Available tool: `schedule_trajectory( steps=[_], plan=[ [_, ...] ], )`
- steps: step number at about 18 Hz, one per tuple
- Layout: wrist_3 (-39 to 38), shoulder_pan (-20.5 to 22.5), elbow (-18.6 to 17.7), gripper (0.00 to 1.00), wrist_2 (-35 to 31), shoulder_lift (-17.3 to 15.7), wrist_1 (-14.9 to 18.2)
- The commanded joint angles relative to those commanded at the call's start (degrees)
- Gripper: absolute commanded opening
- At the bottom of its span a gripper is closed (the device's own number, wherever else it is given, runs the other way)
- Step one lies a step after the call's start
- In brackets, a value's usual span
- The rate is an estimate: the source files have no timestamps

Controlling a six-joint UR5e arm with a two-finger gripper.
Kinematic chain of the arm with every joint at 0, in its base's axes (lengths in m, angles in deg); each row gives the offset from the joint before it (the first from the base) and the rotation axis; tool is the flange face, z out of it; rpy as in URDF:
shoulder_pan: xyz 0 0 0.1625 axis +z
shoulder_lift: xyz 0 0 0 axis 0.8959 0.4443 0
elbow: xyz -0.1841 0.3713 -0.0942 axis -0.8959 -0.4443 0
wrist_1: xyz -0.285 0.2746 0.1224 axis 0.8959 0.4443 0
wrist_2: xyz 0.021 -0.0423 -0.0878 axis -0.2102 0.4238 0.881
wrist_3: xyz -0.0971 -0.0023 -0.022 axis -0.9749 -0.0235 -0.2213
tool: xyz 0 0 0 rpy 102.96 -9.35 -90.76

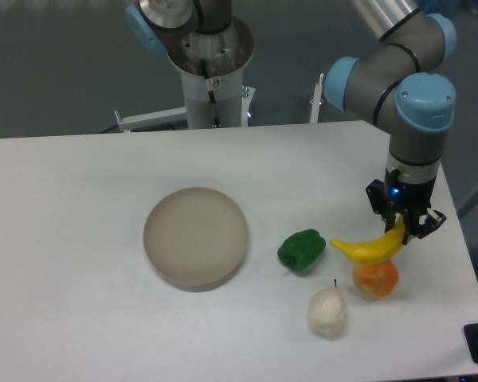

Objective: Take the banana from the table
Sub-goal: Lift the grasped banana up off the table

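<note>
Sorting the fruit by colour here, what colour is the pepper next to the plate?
Green: the pepper is glossy dark green, seen clearly in the fixed camera view.

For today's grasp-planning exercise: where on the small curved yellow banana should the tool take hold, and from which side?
Probably across the small curved yellow banana near its right end, from above: it is held up in the air there, clear of the table and the lumpy orange fruit. The tool is already there.

Even, fairly bright overhead light falls on the plain white matte table point(80, 239) — no hard glare, only faint soft shadows hugging the objects below and left of the hand point(407, 228). The picture is slightly soft and grainy; the grey background behind the hand is dimmer.
</note>
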Motion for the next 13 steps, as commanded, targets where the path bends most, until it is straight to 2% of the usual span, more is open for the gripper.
schedule_trajectory(
  steps=[13],
  plan=[
    [-0.7, -0.26, 0.88, 0.35, -0.09, 0.09, 0.0]
  ],
)
